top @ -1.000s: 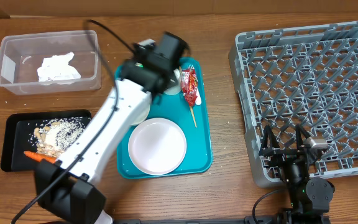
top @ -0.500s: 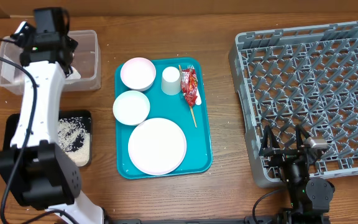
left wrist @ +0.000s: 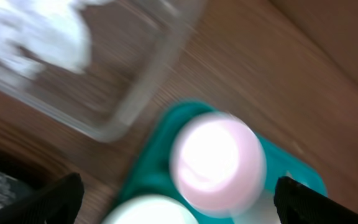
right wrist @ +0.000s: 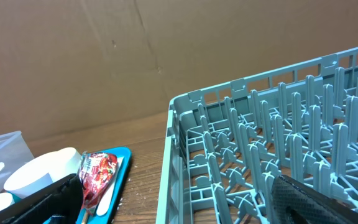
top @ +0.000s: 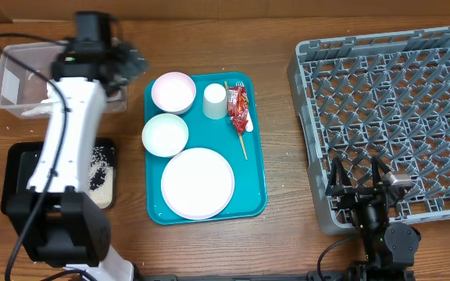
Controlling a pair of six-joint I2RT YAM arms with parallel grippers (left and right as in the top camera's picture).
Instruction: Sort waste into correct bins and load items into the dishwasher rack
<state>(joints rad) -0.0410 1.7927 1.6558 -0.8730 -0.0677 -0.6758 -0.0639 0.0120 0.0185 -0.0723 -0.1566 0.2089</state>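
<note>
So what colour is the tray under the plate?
The tray is teal, clearest from overhead.

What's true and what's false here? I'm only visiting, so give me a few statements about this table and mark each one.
1. The dishwasher rack holds no dishes. True.
2. The round white plate lies in the rack. False: it lies on the teal tray.
3. The red snack wrapper lies on the teal tray beside the white cup. True.
4. The clear tub is empty. False: a crumpled white napkin lies in it.
5. The right gripper has its jaws shut on the white cup. False: they stand open, holding nothing.
</note>
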